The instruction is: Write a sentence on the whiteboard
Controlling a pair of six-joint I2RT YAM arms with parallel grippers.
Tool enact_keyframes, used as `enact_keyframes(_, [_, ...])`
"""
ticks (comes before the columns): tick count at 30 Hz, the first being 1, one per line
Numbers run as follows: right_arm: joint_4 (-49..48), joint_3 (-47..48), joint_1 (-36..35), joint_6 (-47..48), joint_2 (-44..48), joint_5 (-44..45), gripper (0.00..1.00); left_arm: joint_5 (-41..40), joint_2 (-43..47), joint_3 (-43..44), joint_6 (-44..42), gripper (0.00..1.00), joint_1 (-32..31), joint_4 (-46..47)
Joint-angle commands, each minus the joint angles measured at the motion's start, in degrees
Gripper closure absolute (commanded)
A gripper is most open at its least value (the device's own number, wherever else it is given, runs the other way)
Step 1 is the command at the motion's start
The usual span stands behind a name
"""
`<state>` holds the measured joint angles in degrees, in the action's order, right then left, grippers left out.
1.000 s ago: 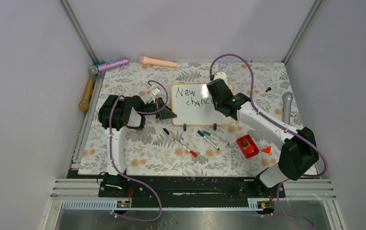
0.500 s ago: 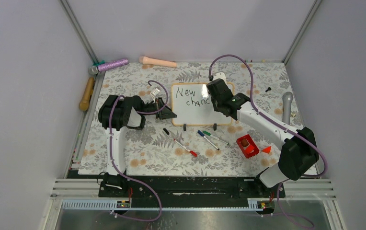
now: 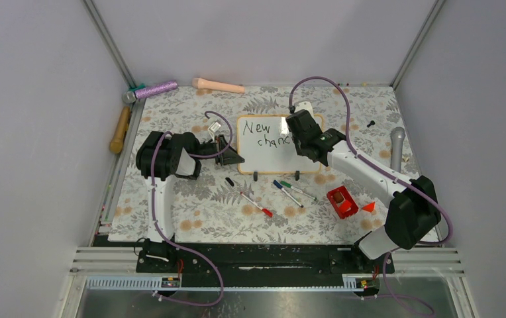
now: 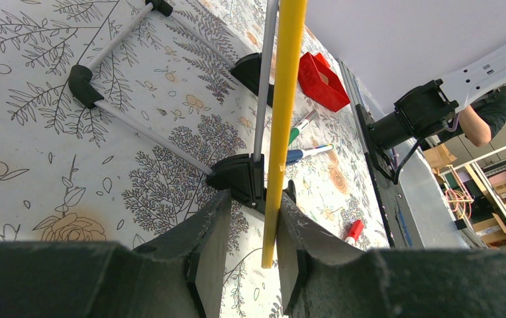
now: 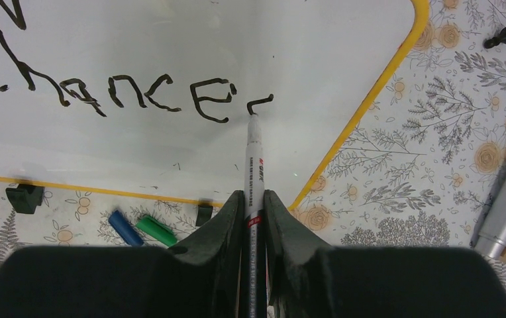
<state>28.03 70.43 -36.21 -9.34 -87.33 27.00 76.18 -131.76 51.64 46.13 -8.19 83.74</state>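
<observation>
The whiteboard point(image 3: 273, 154) stands tilted on its black feet at mid-table, and its yellow-looking frame edge point(image 4: 285, 99) runs between my left fingers. My left gripper point(image 3: 229, 152) point(image 4: 255, 202) is part open around that left edge. The sentence point(image 3: 267, 134) point(image 5: 118, 93) reads "New chance", followed by a short hooked stroke. My right gripper point(image 3: 301, 132) point(image 5: 255, 199) is shut on a white marker point(image 5: 253, 159). The marker's tip touches the whiteboard point(image 5: 138, 152) at the lower end of that stroke.
Red-, blue- and green-capped markers point(image 3: 255, 204) point(image 3: 283, 189) point(image 3: 298, 191) lie in front of the board, beside a red box point(image 3: 342, 202). A silver microphone point(image 3: 397, 147) lies at the right. A purple microphone point(image 3: 151, 90), a beige cylinder point(image 3: 218, 85) and a wooden handle point(image 3: 120, 129) sit at the back left.
My right gripper has edged slightly toward the front left over the board. The left arm and the board have stayed put.
</observation>
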Motion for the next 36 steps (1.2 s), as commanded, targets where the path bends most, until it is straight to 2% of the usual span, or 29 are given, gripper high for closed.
enact_keyframes(1, [0.67, 0.14, 0.53, -0.55, 0.98, 3.43, 1.0, -0.83, -1.51, 0.58, -2.59, 0.7, -0.15, 0.28])
enact_keyframes(19, [2.29, -1.59, 0.58, -0.59, 1.5, 3.45, 1.0, -0.82, -1.47, 0.59, -2.62, 0.7, -0.09, 0.21])
enact_keyframes(36, [1.45, 0.17, 0.52, -0.58, -0.18, -3.02, 1.0, -0.86, -1.48, 0.57, -2.62, 0.7, -0.08, 0.28])
